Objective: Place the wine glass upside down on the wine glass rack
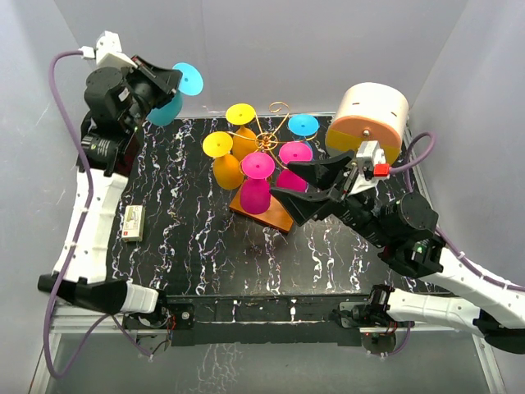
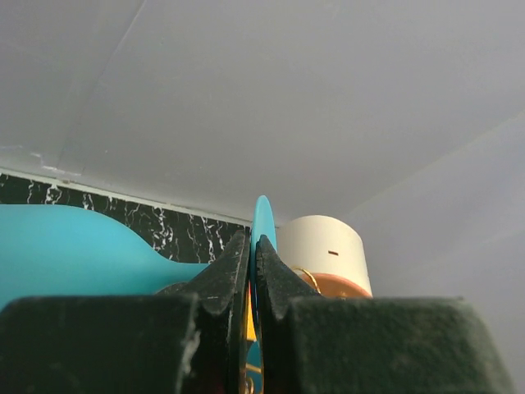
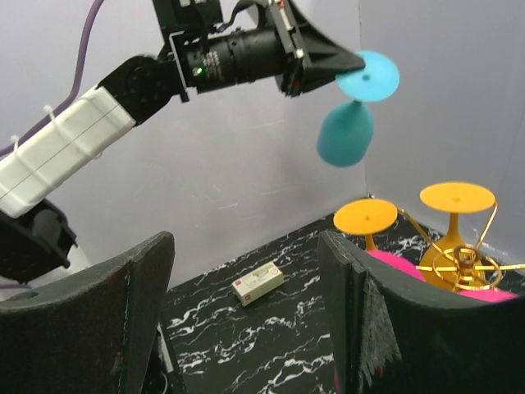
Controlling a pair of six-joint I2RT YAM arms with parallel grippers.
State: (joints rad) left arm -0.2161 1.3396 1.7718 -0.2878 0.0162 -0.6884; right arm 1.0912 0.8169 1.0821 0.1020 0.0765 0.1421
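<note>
Glass (image 1: 170, 109): teal, smooth and opaque, with a tulip bowl, thin stem and flat round foot. It is high in the air at the back-left corner, tilted, foot uppermost, well apart from the rack.

Left claw (image 1: 175, 82): clenched on the foot's rim, pads pinching the disc edge-on.

Rack (image 1: 264, 141): thin gold wire, curled scrolls off a centre hub, on an orange-brown wooden slab (image 1: 275, 217) mid-table. Yellow glasses (image 1: 217, 145), magenta glasses (image 1: 257, 166) and a blue glass (image 1: 303, 125) sit on it, feet up.

Right claw (image 1: 289, 182): released, jaws wide, just beside the rack's right side.

Table (image 1: 213, 254): black marble, white veins. There is open room left of and in front of the rack. A small box (image 1: 132, 222) lies near the left edge. A cream-and-orange drum (image 1: 373, 115) stands at back right.
</note>
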